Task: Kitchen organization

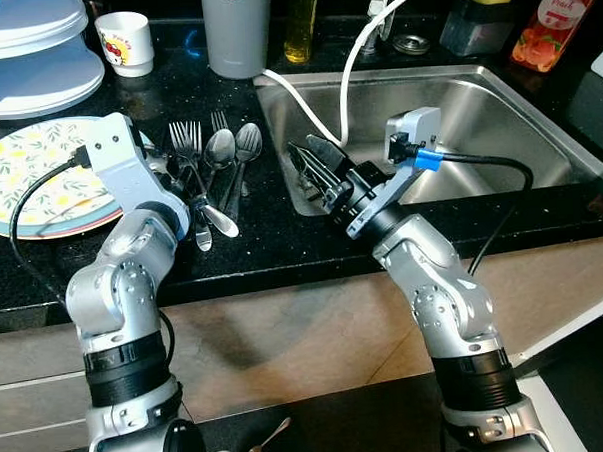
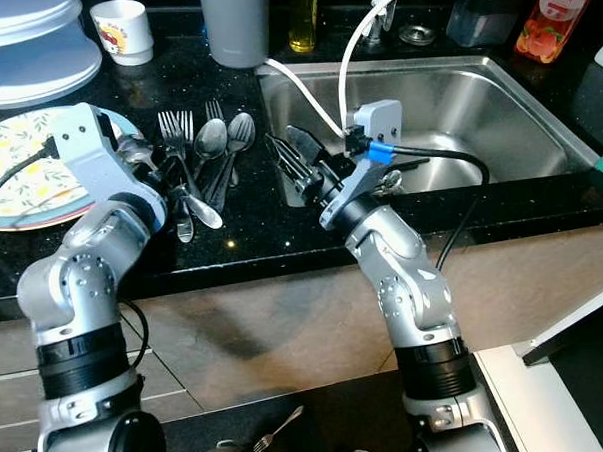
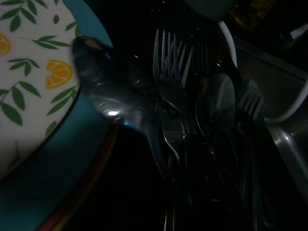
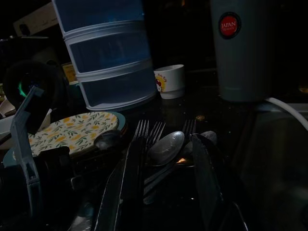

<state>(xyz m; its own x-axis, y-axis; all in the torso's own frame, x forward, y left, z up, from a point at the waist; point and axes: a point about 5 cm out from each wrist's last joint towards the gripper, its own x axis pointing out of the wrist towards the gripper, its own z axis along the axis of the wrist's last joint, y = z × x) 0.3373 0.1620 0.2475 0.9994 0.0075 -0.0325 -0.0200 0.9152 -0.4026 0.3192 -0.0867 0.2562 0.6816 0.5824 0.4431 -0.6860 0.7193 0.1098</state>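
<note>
Several forks and spoons (image 1: 213, 155) lie in a pile on the black counter between a lemon-patterned plate (image 1: 29, 178) and the steel sink (image 1: 477, 118). My left gripper (image 1: 185, 189) is at the pile's near left side, by the plate's rim. It looks shut on the handle of a spoon (image 3: 110, 96), whose bowl hangs over the plate's edge. My right gripper (image 1: 314, 160) hovers over the sink's left rim and points toward the pile. It is open, and nothing lies between its fingers (image 4: 130, 183).
At the back of the counter stand a white cup (image 1: 125, 41), a grey tumbler (image 1: 237, 29), an oil bottle (image 1: 301, 21) and a stacked plastic container (image 1: 28, 48). A white hose (image 1: 350, 74) arcs over the sink. A fork (image 1: 266, 443) lies on the floor.
</note>
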